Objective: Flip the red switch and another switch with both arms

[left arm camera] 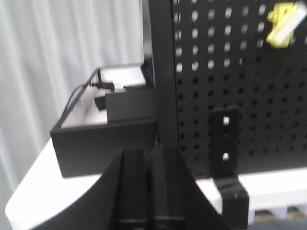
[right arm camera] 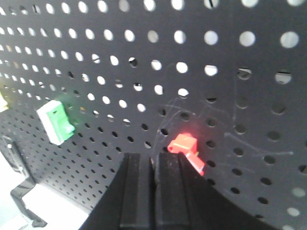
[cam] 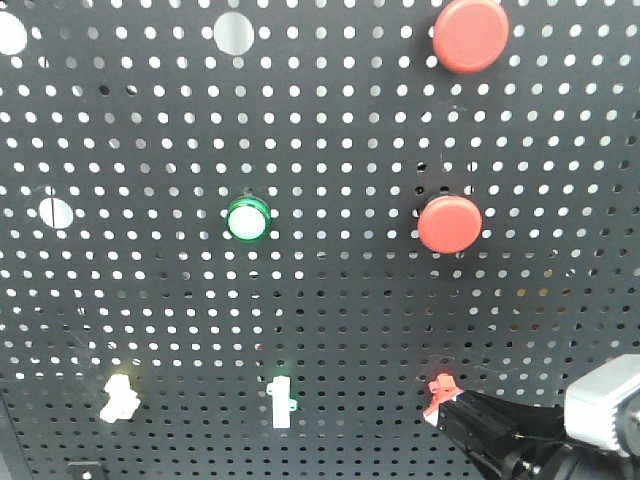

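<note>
The red switch (cam: pixel 439 392) is mounted low on the black pegboard (cam: pixel 330 300), directly below the lower of 2 round red push buttons (cam: pixel 449 223). The right gripper (right arm camera: pixel 153 165) is shut, fingertips pressed together just beside the switch, so a single narrow point can nudge the lever. The left gripper (left arm camera: pixel 149 158) is also closed, moving off the pegboard's left edge below the yellow switch (left arm camera: pixel 284 21), apparently staged for that toggle. Neither lever looks flipped yet.
</note>
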